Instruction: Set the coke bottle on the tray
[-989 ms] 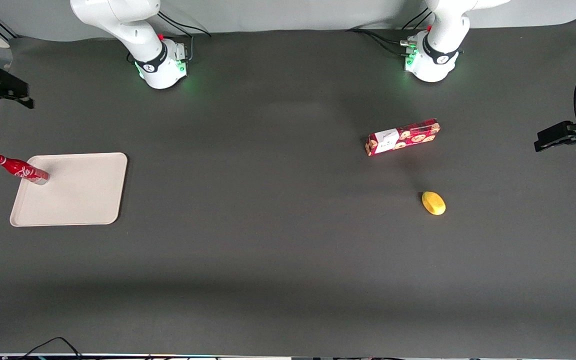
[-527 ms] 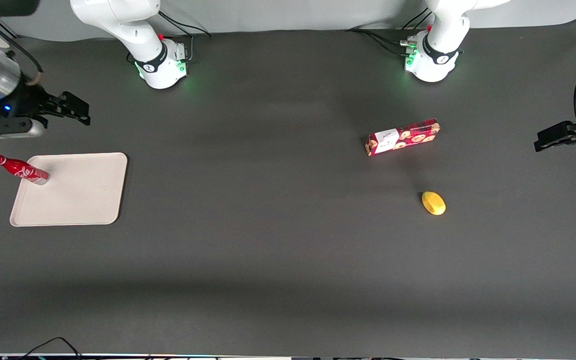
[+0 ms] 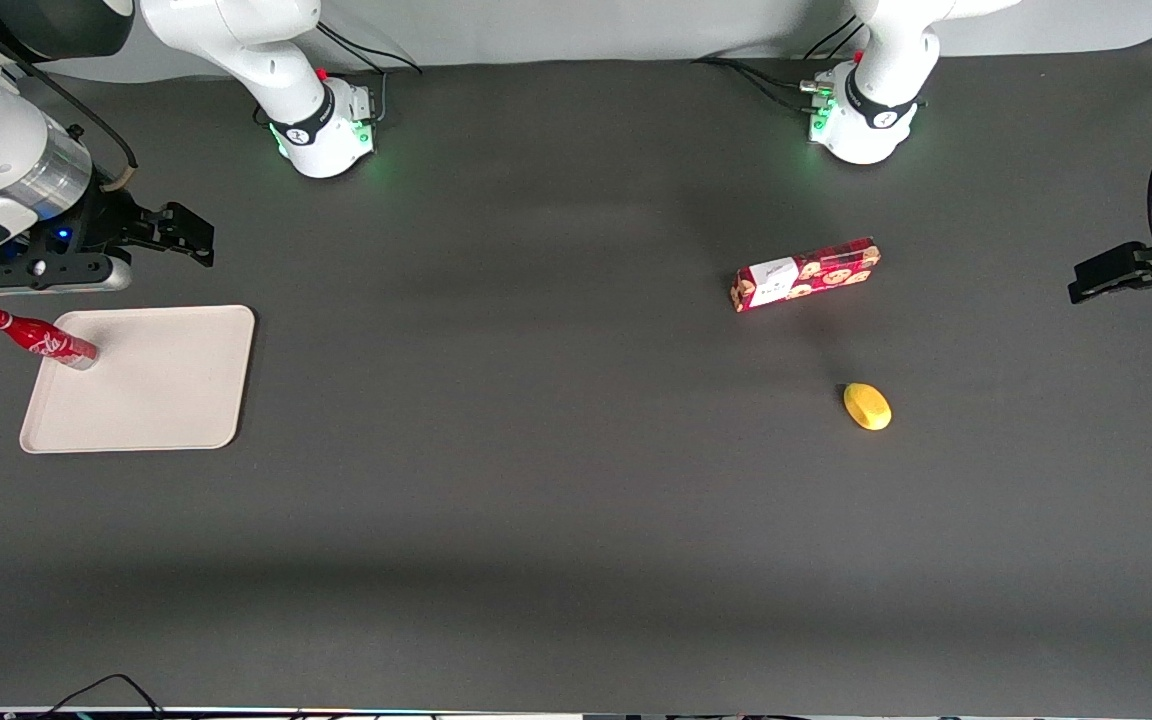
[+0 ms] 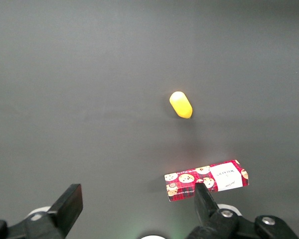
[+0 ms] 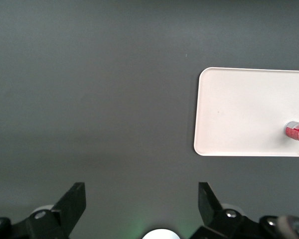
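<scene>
Lying nearest the front camera of all items, the yellow lemon-like object (image 3: 867,406) rests on the dark surface (image 3: 556,480) toward the parked arm's end; the left wrist view shows it (image 4: 181,104) apart from everything else.

The tray (image 3: 151,385) comes next, flat on the surface toward the working arm's end. It is beige with rounded corners and a low rim, as the right wrist view confirms (image 5: 239,112).

The coke bottle (image 3: 39,337) lies on its side on the tray, its silvery base resting inside the rim near the tray corner that is farther from the front camera and toward the working arm's end. Nothing touches it. In the right wrist view only its base and lower red body (image 5: 297,132) show, on the tray floor close to the rim.

The red cookie box (image 3: 805,274) lies flat farther from the camera than the yellow object, well apart from it; the left wrist view shows it too (image 4: 207,180).

The gripper (image 3: 198,232) hangs above bare surface, farther from the front camera than the tray and clear of both tray and bottle. Its fingers (image 5: 72,203) are spread wide apart with nothing between them: released.
</scene>
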`<move>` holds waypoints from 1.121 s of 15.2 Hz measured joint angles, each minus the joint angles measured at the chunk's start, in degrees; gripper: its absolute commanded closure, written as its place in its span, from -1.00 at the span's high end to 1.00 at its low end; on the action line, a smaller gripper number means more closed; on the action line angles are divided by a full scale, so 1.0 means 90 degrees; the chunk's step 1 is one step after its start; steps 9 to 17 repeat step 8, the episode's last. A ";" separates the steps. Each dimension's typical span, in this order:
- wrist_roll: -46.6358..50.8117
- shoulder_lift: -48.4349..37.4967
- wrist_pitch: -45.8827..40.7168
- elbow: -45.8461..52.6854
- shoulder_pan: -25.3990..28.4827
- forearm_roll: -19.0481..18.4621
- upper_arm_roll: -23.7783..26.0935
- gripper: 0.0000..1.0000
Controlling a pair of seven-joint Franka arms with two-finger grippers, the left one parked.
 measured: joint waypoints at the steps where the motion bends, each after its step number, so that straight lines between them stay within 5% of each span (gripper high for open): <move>1: 0.0000 0.0000 0.0003 0.0000 -0.0028 0.0000 -0.0044 1.00; 7: -0.0072 -0.0035 0.0009 0.0053 -0.0210 -0.0001 -0.0727 1.00; 17: -0.0072 -0.0034 0.0009 0.0112 -0.0211 0.0001 -0.0738 1.00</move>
